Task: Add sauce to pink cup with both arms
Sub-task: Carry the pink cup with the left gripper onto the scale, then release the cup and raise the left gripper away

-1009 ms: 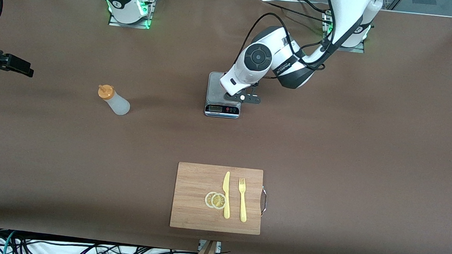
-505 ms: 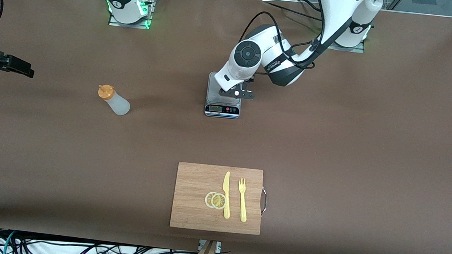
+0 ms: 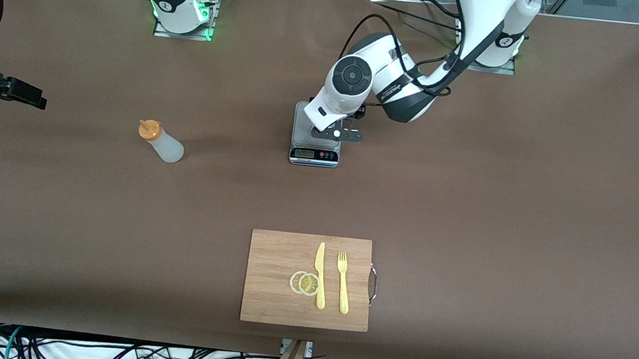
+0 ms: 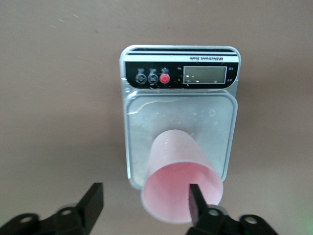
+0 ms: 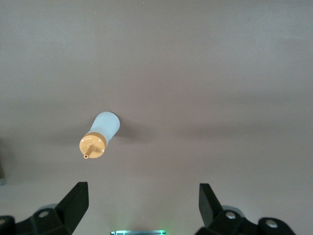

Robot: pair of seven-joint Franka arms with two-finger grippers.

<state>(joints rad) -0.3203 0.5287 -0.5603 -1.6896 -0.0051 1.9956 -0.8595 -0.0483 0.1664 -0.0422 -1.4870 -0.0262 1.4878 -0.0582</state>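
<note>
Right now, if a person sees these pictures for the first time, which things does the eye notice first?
First, the left gripper stands open over the scale, with the pink cup standing on the scale's plate. Next, the sauce bottle stands alone toward the right arm's end of the table, with the right gripper open above it.

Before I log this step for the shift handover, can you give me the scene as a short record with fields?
pink cup: upright on the kitchen scale, released
left gripper: over the scale, jaws open, one finger inside the cup's rim
sauce bottle: standing on the table toward the right arm's end, orange cap on, untouched
right gripper: up over the sauce bottle, jaws open, holding nothing
cutting board: nearer the front camera than the scale; carries lemon slices, knife, fork
</note>
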